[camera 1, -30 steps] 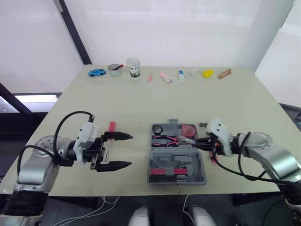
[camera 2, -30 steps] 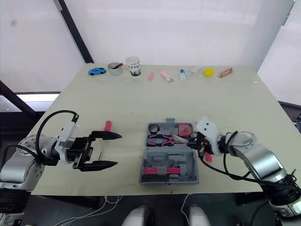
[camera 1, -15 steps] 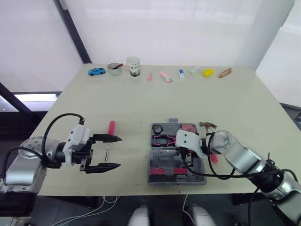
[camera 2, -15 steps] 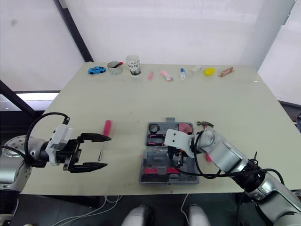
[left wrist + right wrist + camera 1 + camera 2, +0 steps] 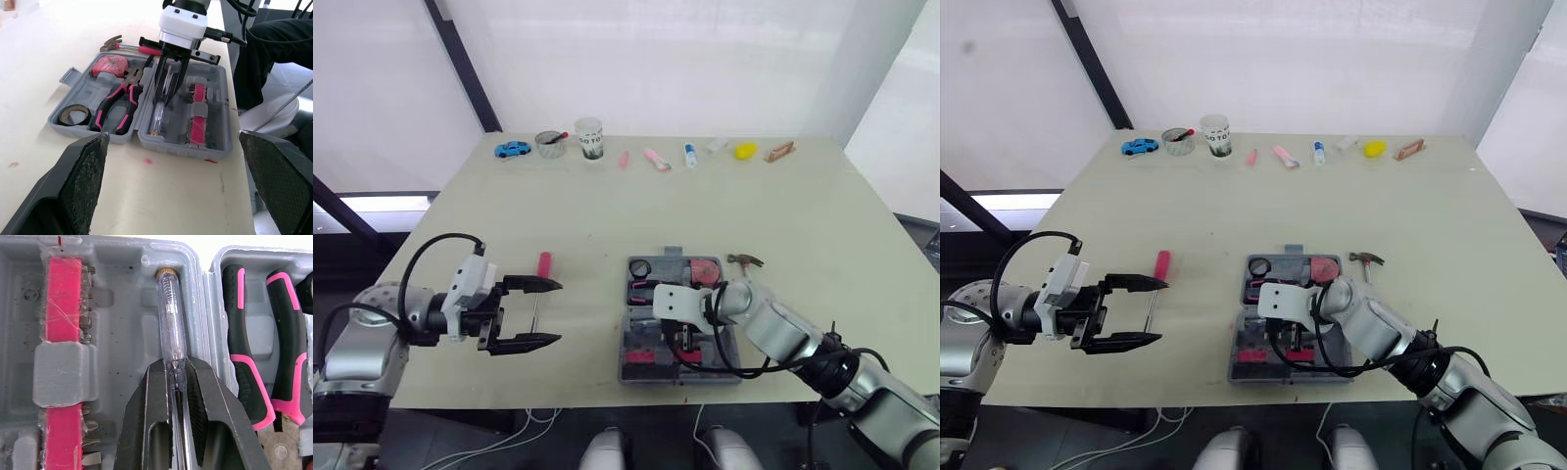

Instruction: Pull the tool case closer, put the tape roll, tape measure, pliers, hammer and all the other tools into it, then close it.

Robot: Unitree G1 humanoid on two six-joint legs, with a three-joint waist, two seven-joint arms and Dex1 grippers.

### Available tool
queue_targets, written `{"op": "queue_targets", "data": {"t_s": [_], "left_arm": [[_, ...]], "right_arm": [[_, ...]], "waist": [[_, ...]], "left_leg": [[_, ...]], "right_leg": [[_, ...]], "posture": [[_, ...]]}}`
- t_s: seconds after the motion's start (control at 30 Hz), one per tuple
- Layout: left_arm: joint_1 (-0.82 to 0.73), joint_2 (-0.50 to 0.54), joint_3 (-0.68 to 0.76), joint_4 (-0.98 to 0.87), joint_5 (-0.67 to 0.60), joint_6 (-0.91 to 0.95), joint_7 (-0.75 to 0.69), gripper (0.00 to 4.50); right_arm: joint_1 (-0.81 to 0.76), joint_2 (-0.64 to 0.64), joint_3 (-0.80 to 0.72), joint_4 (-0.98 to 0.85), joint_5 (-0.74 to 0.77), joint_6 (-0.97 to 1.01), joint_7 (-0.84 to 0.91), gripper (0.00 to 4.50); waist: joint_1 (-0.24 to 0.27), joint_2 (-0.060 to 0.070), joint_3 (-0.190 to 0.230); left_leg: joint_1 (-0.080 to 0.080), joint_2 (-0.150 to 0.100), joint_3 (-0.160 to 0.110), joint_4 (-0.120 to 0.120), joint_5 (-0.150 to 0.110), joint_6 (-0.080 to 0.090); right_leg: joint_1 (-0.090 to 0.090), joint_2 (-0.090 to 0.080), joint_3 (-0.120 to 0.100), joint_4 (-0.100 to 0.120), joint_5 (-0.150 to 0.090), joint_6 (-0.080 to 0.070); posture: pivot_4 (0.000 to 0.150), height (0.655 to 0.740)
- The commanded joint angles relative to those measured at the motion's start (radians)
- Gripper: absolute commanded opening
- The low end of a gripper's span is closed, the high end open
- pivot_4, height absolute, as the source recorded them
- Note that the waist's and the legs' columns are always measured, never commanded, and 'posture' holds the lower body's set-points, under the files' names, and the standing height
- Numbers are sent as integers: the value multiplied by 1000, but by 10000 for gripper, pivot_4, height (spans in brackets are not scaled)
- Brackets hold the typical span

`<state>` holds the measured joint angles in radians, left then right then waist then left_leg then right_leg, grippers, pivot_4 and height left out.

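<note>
The open grey plastic tool case [image 5: 171, 147] sits at your table edge. Your right gripper [image 5: 177, 368] has swung in from beside it, clamped on the clear-handled tester screwdriver [image 5: 171, 323], which now lies in the front half beside the pink bit strip [image 5: 61, 293]. The rear half holds the black tape roll [image 5: 74, 114], pink tape measure [image 5: 110, 65] and pink-handled pliers [image 5: 120, 95]. The steel-headed hammer [image 5: 745, 260] and pink screwdriver [image 5: 545, 265] remain outside; your left gripper [image 5: 559, 311] has its fingers apart.

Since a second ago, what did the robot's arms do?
The right claw swung from beside the tool case to over its near half, and holds the clear screwdriver down in it. The left claw drew back a little, open. The red screwdriver, the hammer and the open case stayed put.
</note>
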<state>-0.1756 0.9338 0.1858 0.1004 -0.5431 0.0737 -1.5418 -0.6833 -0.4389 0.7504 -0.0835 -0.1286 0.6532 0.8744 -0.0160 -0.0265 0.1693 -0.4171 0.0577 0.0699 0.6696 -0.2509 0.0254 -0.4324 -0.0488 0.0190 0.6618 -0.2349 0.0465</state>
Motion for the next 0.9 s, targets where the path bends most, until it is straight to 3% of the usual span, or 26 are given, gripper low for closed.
{"op": "queue_targets", "data": {"t_s": [0.03,0.1,0.2,0.6,0.83,0.9], "left_arm": [[-12,4,12,-7,-7,-13,-25,45000],[-5,5,16,-17,-10,-7,-21,45000],[13,4,22,-38,-16,2,-13,45000],[37,-6,25,-87,-32,33,11,45000],[26,-9,23,-78,-27,34,9,45000],[23,-9,23,-74,-26,34,8,45000]], "right_arm": [[-1,14,-13,-12,-21,-55,2,480],[3,7,-22,-11,-30,-69,1,9469],[14,-6,-46,-13,-47,-100,-17,16197],[69,-52,-154,-31,-56,-201,-19,16197],[131,-15,-217,-76,40,-166,22,16197],[148,-3,-225,-81,66,-159,30,11265]], "waist": [[-2,0,0],[-3,0,0],[-2,0,0],[0,0,0],[1,0,0],[2,-1,0]], "left_leg": [[0,0,0,0,0,0],[0,0,0,0,0,0],[0,0,0,0,0,0],[0,0,0,1,0,0],[0,0,0,1,0,0],[0,0,0,1,0,0]], "right_leg": [[0,0,0,0,0,0],[0,0,0,0,0,0],[0,0,0,1,0,0],[0,0,0,1,0,0],[0,0,0,1,0,0],[0,0,0,1,0,0]], "posture": [[1500,7400],[1500,7400],[1500,7400],[1500,7400],[1500,7400],[1500,7400]]}}
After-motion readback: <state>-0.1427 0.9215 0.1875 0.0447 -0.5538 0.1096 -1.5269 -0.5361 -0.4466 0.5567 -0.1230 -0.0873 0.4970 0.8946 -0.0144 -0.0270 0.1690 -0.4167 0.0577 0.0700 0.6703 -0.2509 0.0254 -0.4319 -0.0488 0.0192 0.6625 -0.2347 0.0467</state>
